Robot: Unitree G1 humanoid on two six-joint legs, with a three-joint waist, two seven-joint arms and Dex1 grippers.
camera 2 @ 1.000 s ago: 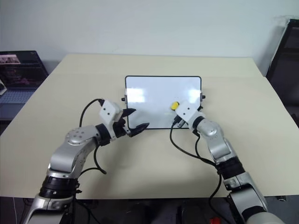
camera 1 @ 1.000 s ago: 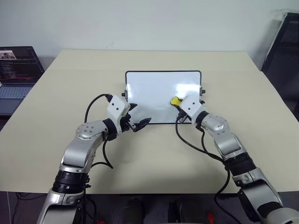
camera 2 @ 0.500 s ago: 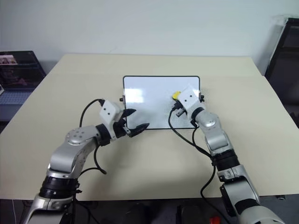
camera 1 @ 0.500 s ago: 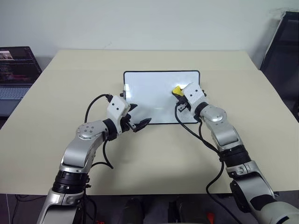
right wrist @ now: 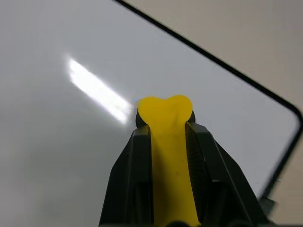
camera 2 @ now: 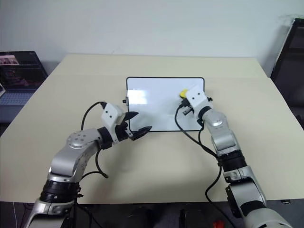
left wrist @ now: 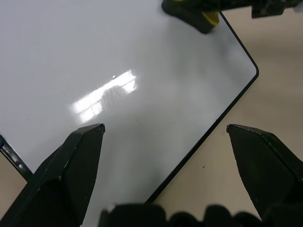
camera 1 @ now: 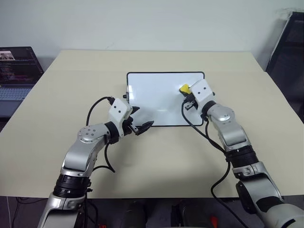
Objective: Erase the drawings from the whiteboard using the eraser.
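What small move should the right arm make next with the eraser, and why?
Probably lift the eraser off and withdraw. The right end effector pinches it near the far right corner of the whiteboard, whose visible surface shows no drawings, just glare. The left end effector is open at the near edge.

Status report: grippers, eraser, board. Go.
Right gripper shut on eraser, over whiteboard far right corner. Left gripper open at near edge. No marks seen. Nothing obstructing.

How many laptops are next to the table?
1: an open laptop sits off the table's far-left corner, partly cut off by the frame edge; others could be out of view.
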